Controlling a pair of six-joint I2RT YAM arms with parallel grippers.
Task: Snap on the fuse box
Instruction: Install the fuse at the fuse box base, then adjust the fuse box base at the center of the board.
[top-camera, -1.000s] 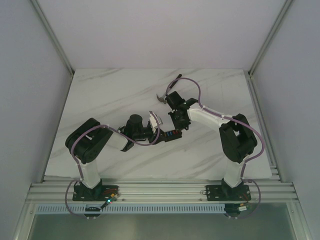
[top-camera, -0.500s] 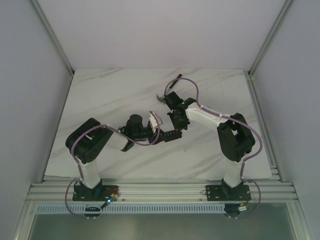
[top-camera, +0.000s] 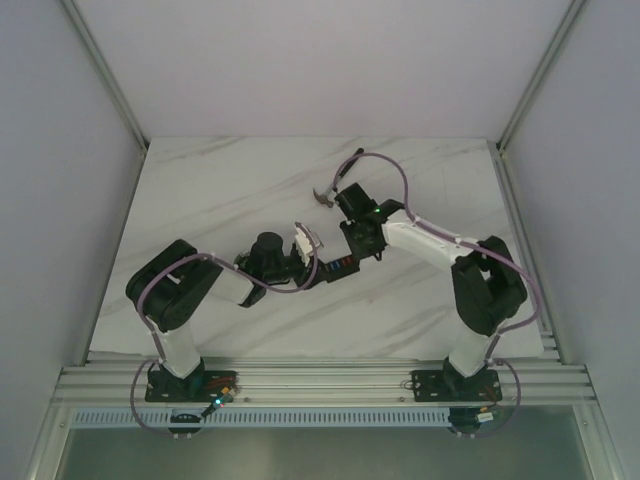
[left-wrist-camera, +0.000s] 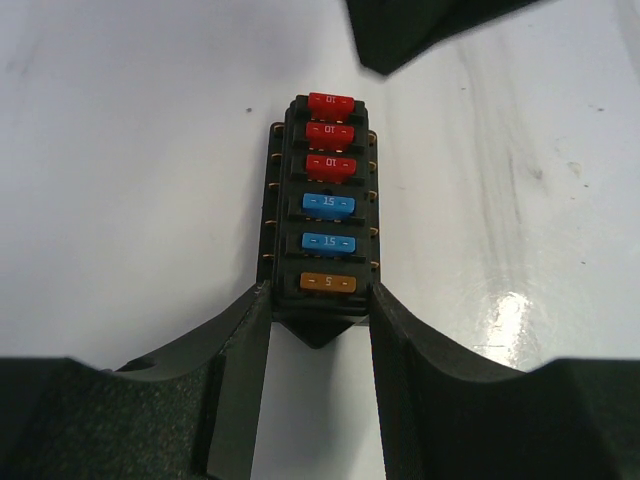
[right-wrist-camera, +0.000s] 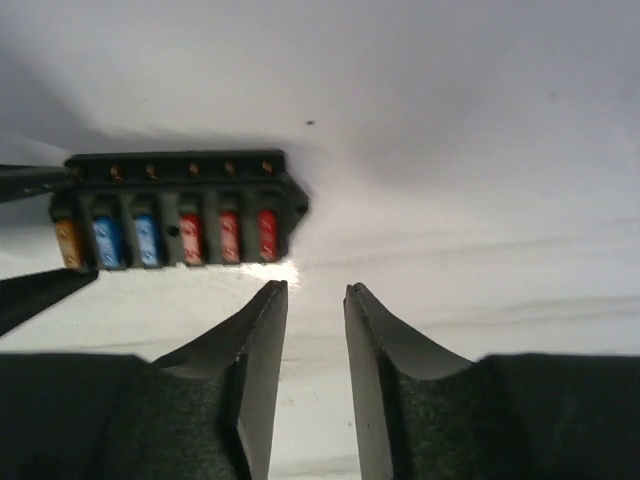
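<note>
The fuse box (left-wrist-camera: 328, 210) is a small black block with three red, two blue and one orange fuse in a row. It lies flat on the white marble table (top-camera: 220, 200), near the middle (top-camera: 341, 265). My left gripper (left-wrist-camera: 320, 300) is shut on its orange-fuse end, one finger on each side. My right gripper (right-wrist-camera: 315, 290) is slightly open and empty, just off the box's red-fuse end (right-wrist-camera: 180, 210), not touching it. In the top view the left gripper (top-camera: 320, 268) and the right gripper (top-camera: 362, 246) meet at the box.
A hammer (top-camera: 330, 190) with a curved claw lies on the table just behind the right gripper. Metal frame rails (top-camera: 320, 380) run along the near edge and sides of the table.
The right arm's elbow has swung out to the right and its gripper has shifted slightly. The left arm has drawn back a little with the fuse box still held.
</note>
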